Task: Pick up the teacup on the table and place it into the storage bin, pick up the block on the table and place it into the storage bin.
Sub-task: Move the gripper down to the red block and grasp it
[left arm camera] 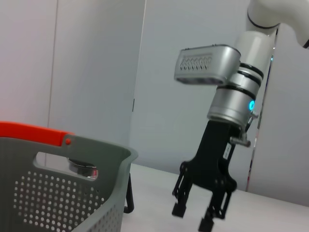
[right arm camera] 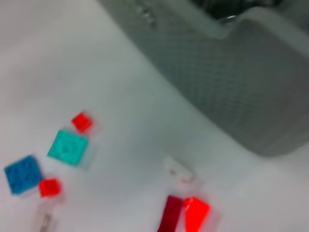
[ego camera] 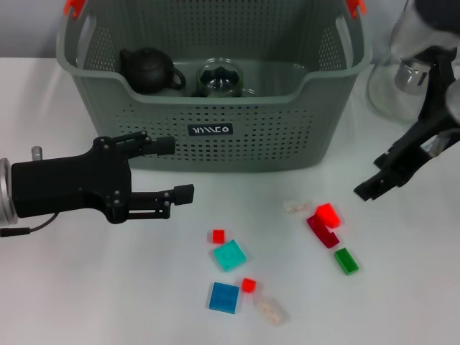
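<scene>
Grey-green perforated storage bin (ego camera: 215, 136) (orange-red handle tips).

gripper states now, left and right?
Left gripper: open, empty, in front of the storage bin.
Right gripper: open, empty, above the blocks.

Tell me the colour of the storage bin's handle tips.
Orange-red, on the grey-green storage bin; best seen in the left wrist view.
</scene>
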Controlling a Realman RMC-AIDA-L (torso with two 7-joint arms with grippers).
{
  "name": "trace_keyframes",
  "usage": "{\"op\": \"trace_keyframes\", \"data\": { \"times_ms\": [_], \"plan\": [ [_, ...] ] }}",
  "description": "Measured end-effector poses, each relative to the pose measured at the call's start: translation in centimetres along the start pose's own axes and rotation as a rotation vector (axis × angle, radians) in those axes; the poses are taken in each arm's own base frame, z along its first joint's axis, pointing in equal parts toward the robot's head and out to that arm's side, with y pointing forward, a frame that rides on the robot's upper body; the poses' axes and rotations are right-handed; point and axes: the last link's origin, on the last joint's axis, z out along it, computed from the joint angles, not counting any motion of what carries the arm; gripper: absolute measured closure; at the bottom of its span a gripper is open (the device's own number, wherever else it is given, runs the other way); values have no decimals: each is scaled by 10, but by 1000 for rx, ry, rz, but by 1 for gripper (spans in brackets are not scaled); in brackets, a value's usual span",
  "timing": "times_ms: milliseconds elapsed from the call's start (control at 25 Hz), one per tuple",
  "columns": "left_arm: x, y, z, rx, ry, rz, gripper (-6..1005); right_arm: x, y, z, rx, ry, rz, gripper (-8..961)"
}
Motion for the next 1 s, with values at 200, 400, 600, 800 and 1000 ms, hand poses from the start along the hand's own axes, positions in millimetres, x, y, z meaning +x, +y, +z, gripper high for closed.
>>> {"op": "trace_keyframes", "data": {
  "times_ms": [200,400,600,800,1000],
  "plan": [
    [0,0,0,-1,0,1,137,-7,5,15,12,76,-64,249],
    [0,0,2,-7,4,-4,138,-10,6,24,38,133,-148,250],
    [1,-1,4,-6,4,-8,138,-19,11,30,11,163,-241,249],
    [-1,-1,4,-1,11,-25,138,-22,17,42,15,211,-342,249],
    [-3,-3,5,9,11,-33,139,-30,20,49,50,229,-436,249]
  ]
}}
